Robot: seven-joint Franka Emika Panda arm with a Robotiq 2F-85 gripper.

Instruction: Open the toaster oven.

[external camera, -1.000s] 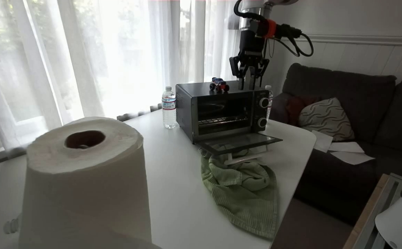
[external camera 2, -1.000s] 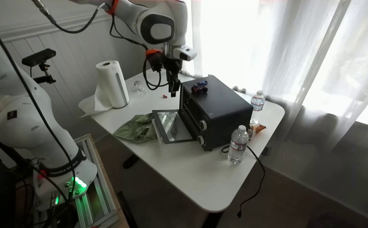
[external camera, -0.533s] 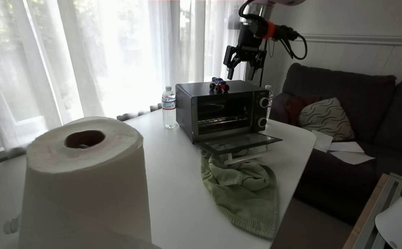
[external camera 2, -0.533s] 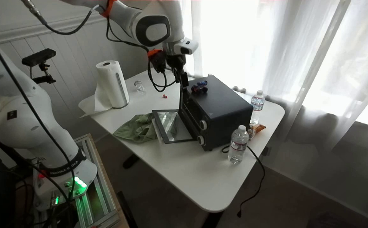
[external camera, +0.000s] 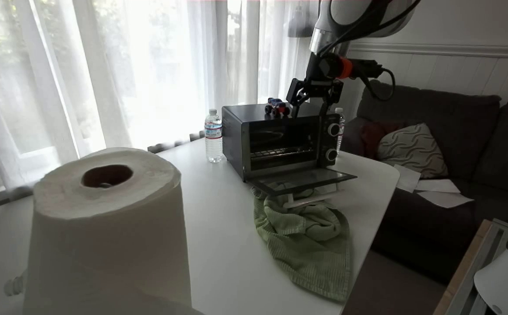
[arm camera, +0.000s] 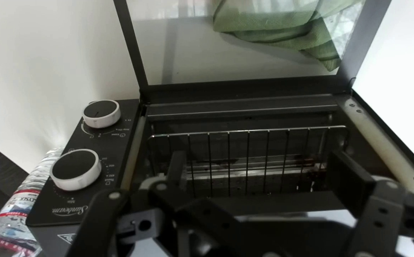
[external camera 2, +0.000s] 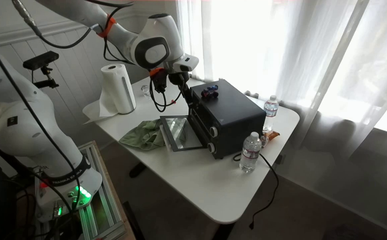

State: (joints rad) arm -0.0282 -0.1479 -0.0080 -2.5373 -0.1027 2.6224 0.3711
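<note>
The black toaster oven stands on the white table, and its glass door is folded down nearly flat in both exterior views. A pale handle bar shows at the door's outer edge. In the wrist view the dark cavity with its wire rack is exposed, beside two control knobs. My gripper is open, its fingers spread wide with nothing between them. In an exterior view my gripper hangs at the oven's top front edge; whether it touches cannot be told.
A toy truck sits on the oven's top. A green towel lies partly under the door. Water bottles flank the oven, with a power cord behind it. A paper towel roll stands farther along the table.
My gripper's fingers have spread apart. The gripper rose, then came back down to the oven's top front edge with the wrist tilted. The oven, its door and the towel have stayed put.
</note>
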